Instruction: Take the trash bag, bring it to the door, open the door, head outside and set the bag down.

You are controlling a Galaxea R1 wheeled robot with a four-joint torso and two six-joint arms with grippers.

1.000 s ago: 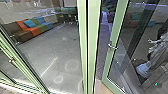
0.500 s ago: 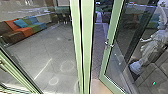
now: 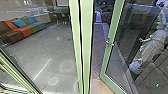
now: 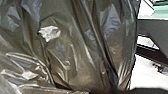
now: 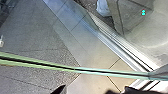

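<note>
Logged at the left wrist: trash bag (image 4: 82,57), dark, creased, close to the camera. State of left gripper and right gripper, wide or narrow: cannot tell. At upper left of the head frame, a multicoloured sofa (image 3: 24,31). Near centre, paired green posts (image 3: 86,37), upright; pass to the right of these, leaving room for the bulk of the bag. Just right of centre, a narrow strip of paving (image 3: 97,55), judged the way out; line up squarely with it. Further right, door (image 3: 115,22) standing open, handle (image 3: 109,43) jutting out; avoid snagging the plastic there. At far right, a pale statue (image 3: 155,45). Advance slowly; lower the bag gently only once outside.
</note>
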